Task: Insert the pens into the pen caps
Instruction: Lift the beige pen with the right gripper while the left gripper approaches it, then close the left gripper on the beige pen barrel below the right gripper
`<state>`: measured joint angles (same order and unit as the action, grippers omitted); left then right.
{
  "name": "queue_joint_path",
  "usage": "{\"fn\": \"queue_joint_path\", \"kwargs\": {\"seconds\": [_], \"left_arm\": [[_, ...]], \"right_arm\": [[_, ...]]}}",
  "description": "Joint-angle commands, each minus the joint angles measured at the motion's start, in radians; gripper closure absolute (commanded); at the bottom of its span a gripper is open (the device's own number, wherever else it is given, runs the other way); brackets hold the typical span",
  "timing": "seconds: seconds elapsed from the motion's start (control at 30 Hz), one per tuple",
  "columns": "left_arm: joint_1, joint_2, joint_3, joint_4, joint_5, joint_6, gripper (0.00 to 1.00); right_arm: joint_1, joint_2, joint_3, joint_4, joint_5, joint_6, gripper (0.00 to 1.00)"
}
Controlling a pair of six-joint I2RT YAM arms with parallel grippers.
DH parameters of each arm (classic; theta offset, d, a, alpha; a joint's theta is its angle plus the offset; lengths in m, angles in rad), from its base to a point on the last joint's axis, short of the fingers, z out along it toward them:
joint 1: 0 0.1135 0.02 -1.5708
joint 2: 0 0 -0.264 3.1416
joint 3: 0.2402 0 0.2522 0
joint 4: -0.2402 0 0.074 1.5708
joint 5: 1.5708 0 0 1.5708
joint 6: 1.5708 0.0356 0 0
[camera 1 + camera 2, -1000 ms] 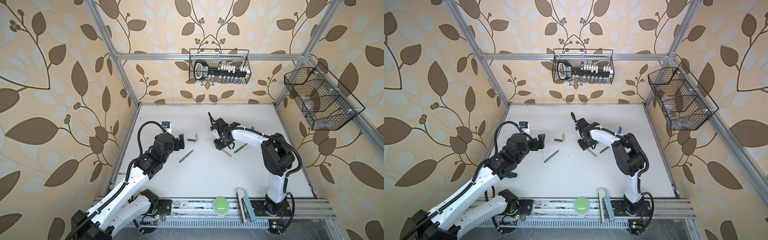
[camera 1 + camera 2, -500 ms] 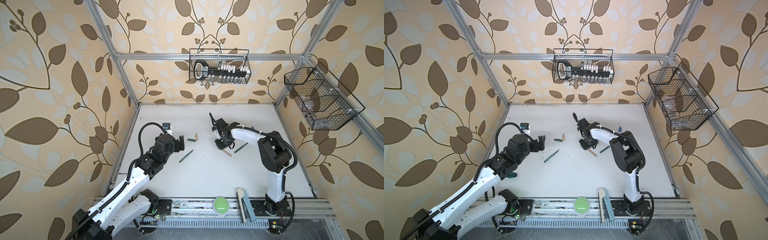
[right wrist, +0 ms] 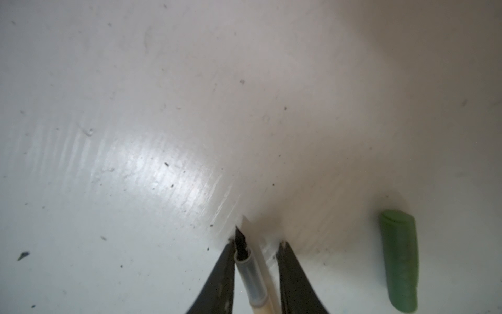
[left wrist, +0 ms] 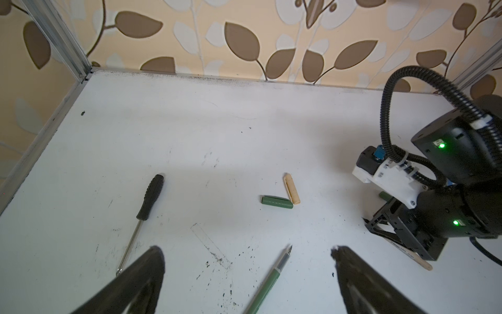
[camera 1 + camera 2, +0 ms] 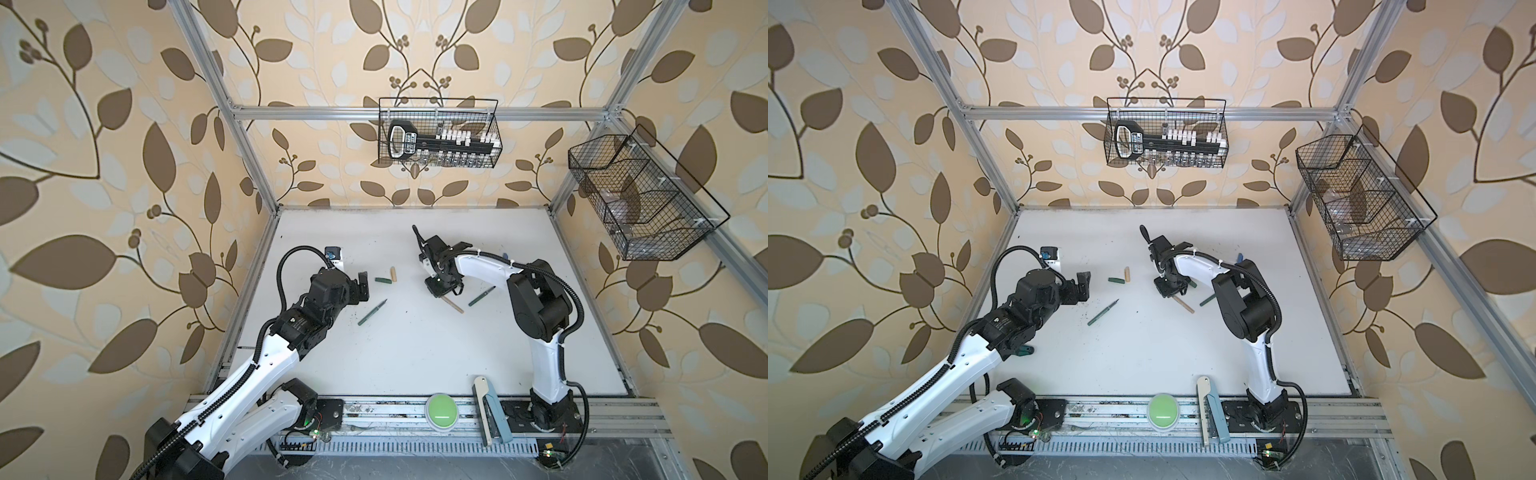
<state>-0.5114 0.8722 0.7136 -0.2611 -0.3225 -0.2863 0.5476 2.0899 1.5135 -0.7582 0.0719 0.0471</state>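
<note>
- Right wrist view: the right hand is down at the desk with its fingers on either side of the beige pen. One finger lies against the grey collar and a thin pale strip shows beside the other. I cannot tell whether the pinch is firm.
- The dark nib pokes out just past the fingertips, so the hold is close to the writing end.
- A dark green cap lies near the right hand, apart from it.
- Handling, as I judge it: the pen is light, stiff and slim, with a smooth round barrel that will roll or twist in a loose pinch. A hold further back on the barrel would leave more of the nib end free for the cap. The nib looks like the delicate part.
- In both top views the right hand hides the nib and the contact. Only the beige tail sticks out.
- Those views give the layout. A dark green pen lies near the left hand, and another green pen lies beside the right arm. A green cap and the beige cap touch between the arms.
- The left wrist view shows the left hand spread wide and empty. It also shows a screwdriver that I cannot pick out from above.
</note>
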Motion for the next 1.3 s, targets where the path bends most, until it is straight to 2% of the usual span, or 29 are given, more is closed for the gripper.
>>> {"fn": "queue_joint_path", "kwargs": {"seconds": [0.0,0.23,0.43,0.7,0.87,1.07,1.17,1.27], "left_arm": [[-0.005,-0.010,-0.016,0.032,0.012,-0.016,0.01],[-0.005,-0.001,-0.015,0.036,0.030,-0.021,0.01],[-0.006,0.016,-0.041,0.076,0.111,-0.010,0.01],[-0.009,0.183,-0.094,0.316,0.401,-0.109,0.01],[-0.072,0.315,-0.117,0.478,0.443,-0.144,0.01],[-0.146,0.527,-0.103,0.712,0.531,-0.224,0.01],[-0.160,0.647,-0.084,0.839,0.600,-0.280,0.01],[-0.180,0.706,-0.057,0.893,0.624,-0.300,0.01]], "right_arm": [[-0.008,0.045,-0.002,-0.043,0.053,-0.020,0.77],[-0.005,0.035,-0.008,-0.049,0.056,0.000,0.86],[-0.020,0.017,-0.001,-0.034,0.023,0.016,0.91],[-0.082,-0.102,-0.058,0.084,-0.200,0.060,0.96],[-0.114,-0.222,-0.180,0.258,-0.379,0.090,0.99],[-0.162,-0.330,-0.344,0.526,-0.586,0.228,1.00],[-0.157,-0.373,-0.410,0.642,-0.612,0.293,1.00],[-0.152,-0.392,-0.448,0.699,-0.619,0.330,1.00]]}}
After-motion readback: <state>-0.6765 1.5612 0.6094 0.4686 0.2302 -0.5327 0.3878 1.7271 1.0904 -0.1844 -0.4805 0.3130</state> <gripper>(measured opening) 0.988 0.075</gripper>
